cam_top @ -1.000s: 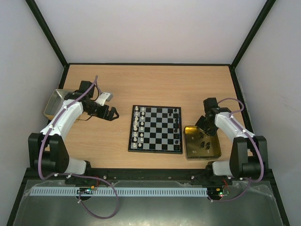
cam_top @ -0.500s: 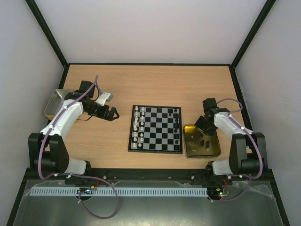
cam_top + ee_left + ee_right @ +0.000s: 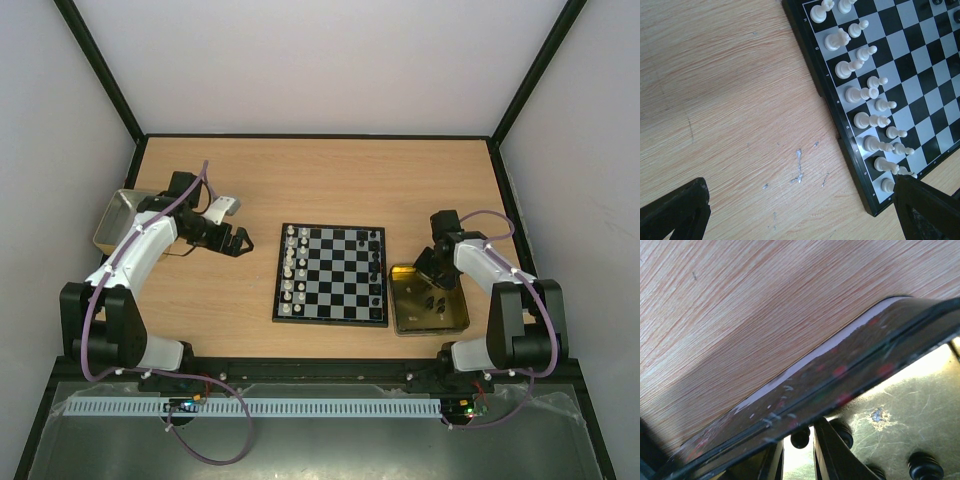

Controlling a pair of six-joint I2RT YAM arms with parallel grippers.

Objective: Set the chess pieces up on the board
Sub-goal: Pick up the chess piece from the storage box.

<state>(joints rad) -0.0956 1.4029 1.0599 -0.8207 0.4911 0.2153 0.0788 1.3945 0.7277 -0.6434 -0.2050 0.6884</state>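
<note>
White pieces (image 3: pixel 291 268) look fully ranked on the board's (image 3: pixel 330 275) left side, black pieces (image 3: pixel 376 262) only partly on its right, as the right claw (image 3: pixel 796 442), narrowed, grip impossible to tell, dips into the tin (image 3: pixel 456 324) beside it, the left claw (image 3: pixel 246 242) wide and empty.

A light wooden table (image 3: pixel 330 170) sits inside plain white walls (image 3: pixel 300 60) edged by black frame bars (image 3: pixel 100 68).

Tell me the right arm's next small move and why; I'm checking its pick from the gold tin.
Probably close the right claw on the black piece between its fingertips in the gold tin. The fingers straddle that piece with a gap showing, so it seems not yet gripped, and the board awaits it.
</note>
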